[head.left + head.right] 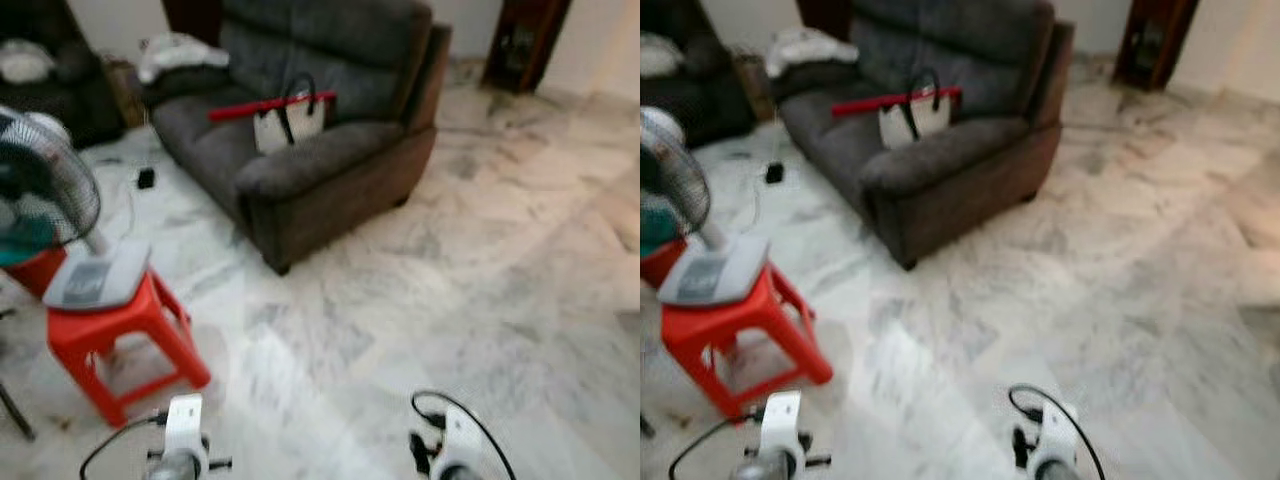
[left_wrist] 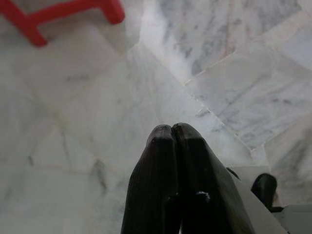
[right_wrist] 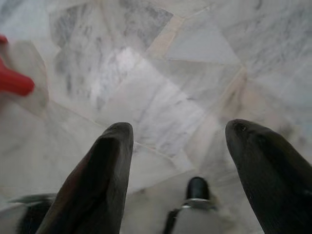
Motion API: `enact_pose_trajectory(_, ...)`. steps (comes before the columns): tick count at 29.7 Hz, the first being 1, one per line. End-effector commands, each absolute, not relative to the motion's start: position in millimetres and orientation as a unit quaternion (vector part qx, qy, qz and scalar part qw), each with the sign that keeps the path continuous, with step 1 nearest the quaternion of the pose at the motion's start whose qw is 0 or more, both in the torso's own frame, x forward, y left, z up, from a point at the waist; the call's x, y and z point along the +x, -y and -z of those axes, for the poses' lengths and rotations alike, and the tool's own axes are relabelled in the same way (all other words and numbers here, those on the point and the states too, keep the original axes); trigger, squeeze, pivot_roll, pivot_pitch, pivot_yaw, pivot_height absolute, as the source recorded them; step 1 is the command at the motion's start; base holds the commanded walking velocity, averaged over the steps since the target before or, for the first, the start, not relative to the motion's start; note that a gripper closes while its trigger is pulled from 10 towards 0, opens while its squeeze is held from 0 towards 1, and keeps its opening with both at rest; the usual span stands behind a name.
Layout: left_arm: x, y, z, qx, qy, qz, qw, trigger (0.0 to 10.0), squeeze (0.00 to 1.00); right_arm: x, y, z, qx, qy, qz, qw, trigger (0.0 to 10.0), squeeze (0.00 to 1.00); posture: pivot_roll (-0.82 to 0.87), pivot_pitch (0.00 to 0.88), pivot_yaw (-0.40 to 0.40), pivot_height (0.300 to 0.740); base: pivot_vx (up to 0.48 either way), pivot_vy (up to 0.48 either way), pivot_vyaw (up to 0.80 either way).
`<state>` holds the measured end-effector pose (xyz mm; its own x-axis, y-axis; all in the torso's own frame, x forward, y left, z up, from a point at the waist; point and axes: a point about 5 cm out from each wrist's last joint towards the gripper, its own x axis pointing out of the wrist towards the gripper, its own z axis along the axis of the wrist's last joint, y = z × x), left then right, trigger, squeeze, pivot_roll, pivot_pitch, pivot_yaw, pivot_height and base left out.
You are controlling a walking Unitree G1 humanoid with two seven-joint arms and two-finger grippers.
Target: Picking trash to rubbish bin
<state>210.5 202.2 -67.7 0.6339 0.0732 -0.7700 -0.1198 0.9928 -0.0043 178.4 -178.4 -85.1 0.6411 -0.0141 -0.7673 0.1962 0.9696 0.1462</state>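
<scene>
Both arms hang low over the marble floor [image 1: 420, 300], the left gripper [image 2: 173, 134] with fingers pressed together and empty, the right gripper [image 3: 178, 146] spread wide, and I can make out no trash, from the stool [image 1: 120, 340] to the sofa [image 1: 320, 150].

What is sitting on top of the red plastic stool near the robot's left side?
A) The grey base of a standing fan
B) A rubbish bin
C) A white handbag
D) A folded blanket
A: the fan has its grey base resting on the red stool, while the white handbag lies on the sofa farther back.
</scene>
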Motion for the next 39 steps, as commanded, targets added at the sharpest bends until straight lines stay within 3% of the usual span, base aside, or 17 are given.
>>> enact_pose_trajectory(1, 209, -205, 68, -0.024, -0.429, -0.057, 0.901, 10.0, 0.00, 185, 172, 83, 0.112, -0.413, 0.049, 0.903, 10.0, 0.00, -0.10, 0.000, 0.007, 0.740, 0.000, 0.000, 0.80)
enact_pose_trajectory(2, 209, -206, 68, -0.024, -0.428, -0.059, 0.901, 10.0, 0.00, 185, 172, 83, 0.112, -0.413, 0.048, 0.903, 10.0, 0.00, -0.10, 0.000, 0.006, 0.740, 0.000, 0.000, 0.80)
enact_pose_trajectory(3, 209, -206, 68, -0.027, -0.427, -0.061, 0.902, 10.0, 0.67, 185, 171, 83, 0.112, -0.413, 0.047, 0.903, 10.0, 0.00, -0.09, 0.000, 0.004, 0.740, 0.000, 0.000, 0.80)
enact_pose_trajectory(4, 209, -206, 68, -0.027, -0.427, -0.061, 0.902, 10.0, 0.67, 185, 171, 83, 0.112, -0.413, 0.047, 0.903, 10.0, 0.00, -0.09, 0.000, 0.004, 0.740, 0.000, 0.000, 0.80)
enact_pose_trajectory(5, 208, -206, 68, -0.028, -0.427, -0.059, 0.902, 10.0, 1.00, 185, 171, 83, 0.112, -0.413, 0.046, 0.903, 10.0, 0.00, -0.09, 0.000, 0.002, 0.740, 0.000, 0.000, 0.80)
enact_pose_trajectory(31, 208, -208, 68, -0.025, -0.428, -0.061, 0.902, 10.0, 1.00, 185, 166, 83, 0.118, -0.414, 0.040, 0.902, 10.0, 0.00, -0.08, 0.000, 0.000, 0.740, 0.000, 0.000, 0.80)
enact_pose_trajectory(32, 208, -208, 68, -0.014, -0.428, -0.061, 0.902, 10.0, 0.55, 186, 166, 82, 0.118, -0.413, 0.040, 0.902, 10.0, 0.00, -0.08, 0.000, 0.000, 0.740, 0.000, 0.000, 0.80)
enact_pose_trajectory(33, 210, -209, 67, -0.004, -0.424, -0.056, 0.904, 10.0, 0.00, 189, 165, 81, 0.127, -0.407, 0.037, 0.904, 10.0, 0.00, -0.08, 0.000, 0.001, 0.740, 0.000, 0.000, 0.48)
enact_pose_trajectory(39, 228, -214, 54, 0.022, -0.378, -0.058, 0.924, 10.0, 0.00, 206, 161, 71, 0.131, -0.375, 0.022, 0.917, 10.0, 0.00, -0.07, 0.000, -0.002, 0.740, 0.000, 0.000, 0.00)
